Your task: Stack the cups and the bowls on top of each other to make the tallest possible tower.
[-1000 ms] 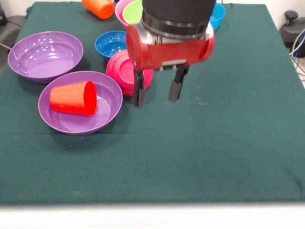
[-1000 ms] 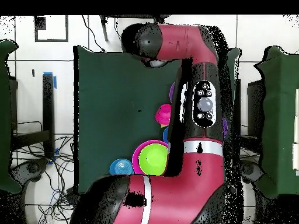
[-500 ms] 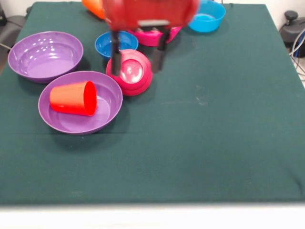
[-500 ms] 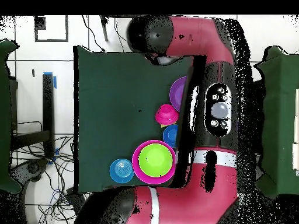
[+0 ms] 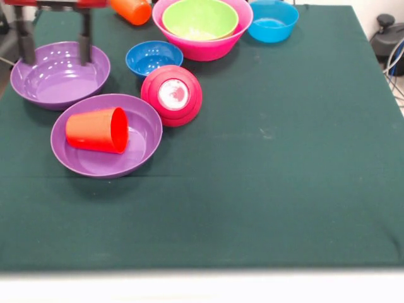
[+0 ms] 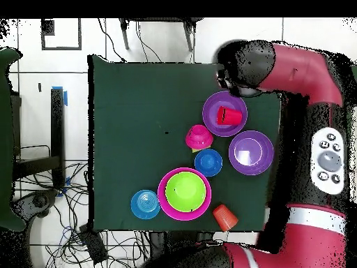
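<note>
- Here, front view: the gripper (image 5: 53, 47) shows at the top left corner, its two dark fingers (image 5: 26, 43) spread apart, holding nothing, high up in front of the far purple bowl (image 5: 60, 72).
- Just in front of that bowl sits the near purple bowl (image 5: 106, 135), with the red cup (image 5: 98, 130) lying on its side inside it, mouth to the picture's right.
- Right of it, the small crimson bowl (image 5: 172, 95) stands upside down, touching or nearly touching the near purple bowl's rim.
- Behind the crimson bowl is the small dark blue bowl (image 5: 153, 58), upright.
- At the far edge: the big pink bowl (image 5: 203, 45) with the lime green bowl (image 5: 200, 18) nested in it, the light blue bowl (image 5: 273, 21) to its right, the orange cup (image 5: 130, 9) on its side to its left.
- No tower stands; nothing blocks the near cloth.
- Overhead view: the arm (image 6: 307, 77) curves along the picture's right side, its end beside the purple bowl holding the red cup (image 6: 227, 115).
- The gripper is hidden under the arm here.
- The other purple bowl (image 6: 251, 152) lies clear, empty.
- The table (image 6: 132, 105) is green-covered; cables lie on the floor (image 6: 63, 230) around it.
</note>
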Robot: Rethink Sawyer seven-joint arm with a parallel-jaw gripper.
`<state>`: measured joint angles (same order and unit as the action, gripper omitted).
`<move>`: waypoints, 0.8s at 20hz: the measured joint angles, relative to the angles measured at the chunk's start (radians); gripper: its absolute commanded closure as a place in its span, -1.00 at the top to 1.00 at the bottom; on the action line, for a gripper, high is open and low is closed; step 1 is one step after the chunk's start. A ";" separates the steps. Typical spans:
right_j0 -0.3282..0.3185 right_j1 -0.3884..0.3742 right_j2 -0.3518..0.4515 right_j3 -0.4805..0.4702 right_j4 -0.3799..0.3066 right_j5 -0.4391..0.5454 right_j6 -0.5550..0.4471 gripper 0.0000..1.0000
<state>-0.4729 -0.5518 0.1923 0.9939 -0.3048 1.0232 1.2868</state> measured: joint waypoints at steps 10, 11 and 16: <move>-0.097 -0.016 0.003 0.134 -0.034 -0.080 -0.004 1.00; -0.097 -0.016 0.003 0.145 -0.039 -0.083 -0.004 1.00; -0.089 -0.016 0.008 0.188 -0.059 -0.091 -0.004 1.00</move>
<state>-0.5621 -0.5675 0.2008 1.1823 -0.3637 0.9319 1.2829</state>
